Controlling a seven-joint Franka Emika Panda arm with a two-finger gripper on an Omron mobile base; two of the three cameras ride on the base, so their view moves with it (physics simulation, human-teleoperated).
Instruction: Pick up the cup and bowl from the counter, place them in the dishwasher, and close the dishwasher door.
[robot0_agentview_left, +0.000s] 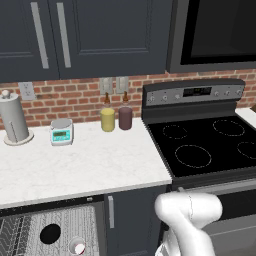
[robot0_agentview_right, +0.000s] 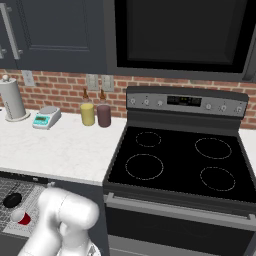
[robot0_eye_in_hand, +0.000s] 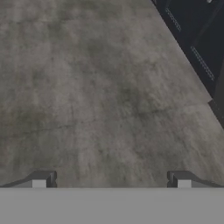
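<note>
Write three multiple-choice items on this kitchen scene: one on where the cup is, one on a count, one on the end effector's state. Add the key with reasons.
1. Where is the cup?
A. on the counter
B. in the dishwasher rack
C. on the stove

2. How many canisters stand by the brick wall?
A. two
B. three
C. four

3. What is the end effector's state?
A. shut on the bowl
B. shut on nothing
C. open, holding nothing

Key: 1 B, it sits on the wire rack of the dishwasher beside the bowl. 2 A, a yellow canister and a maroon canister. 3 C, the end effector has its fingertips far apart over bare floor.
</note>
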